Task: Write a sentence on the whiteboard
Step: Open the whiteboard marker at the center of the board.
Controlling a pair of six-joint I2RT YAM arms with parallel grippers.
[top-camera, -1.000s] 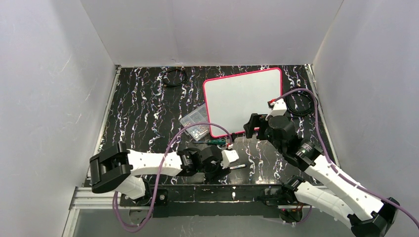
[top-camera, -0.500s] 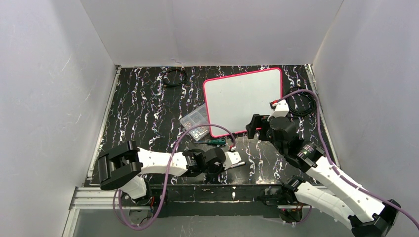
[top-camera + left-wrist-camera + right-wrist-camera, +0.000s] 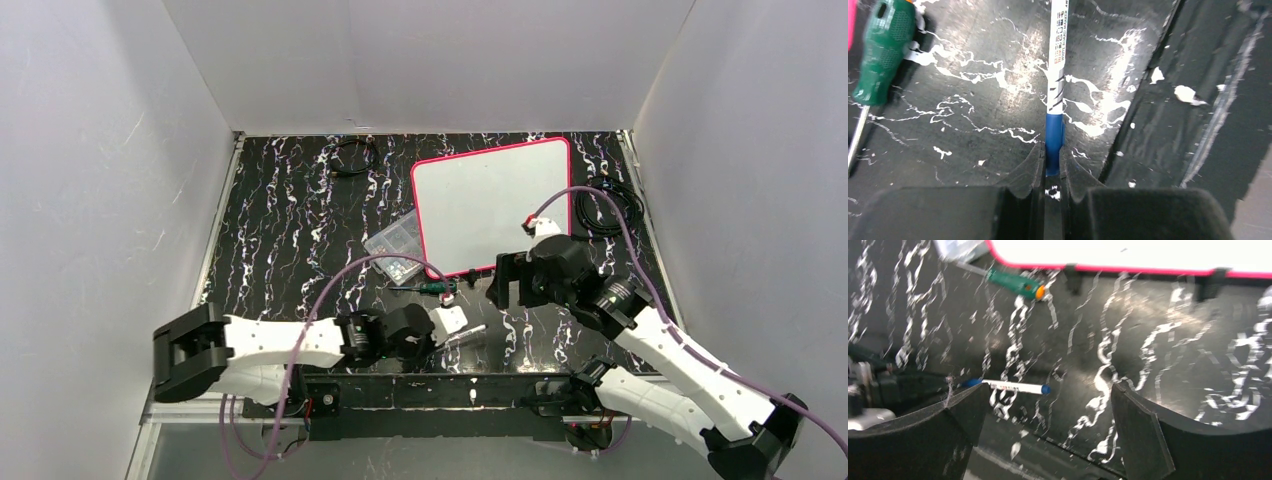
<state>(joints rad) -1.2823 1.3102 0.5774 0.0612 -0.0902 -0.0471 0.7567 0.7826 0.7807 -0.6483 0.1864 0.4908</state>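
The whiteboard lies flat at the back right, pink-rimmed, and its face is blank white; no sentence is in view. Its near edge also crosses the top of the right wrist view. A white marker with blue ends is held just over the table near the front edge. My left gripper is shut on the marker's blue end, the barrel pointing away from the fingers. My right gripper hovers open just in front of the board, with the marker lower down and to the left of its wide jaws.
A green-handled screwdriver lies just behind the marker, left of the board's near corner. A clear compartment box sits against the board's left edge. Black cable coils lie at the back and to the right of the board.
My left gripper has closed on the marker's blue end and that arm has drawn back to the left. My right gripper has swung left and nearer, staying open.
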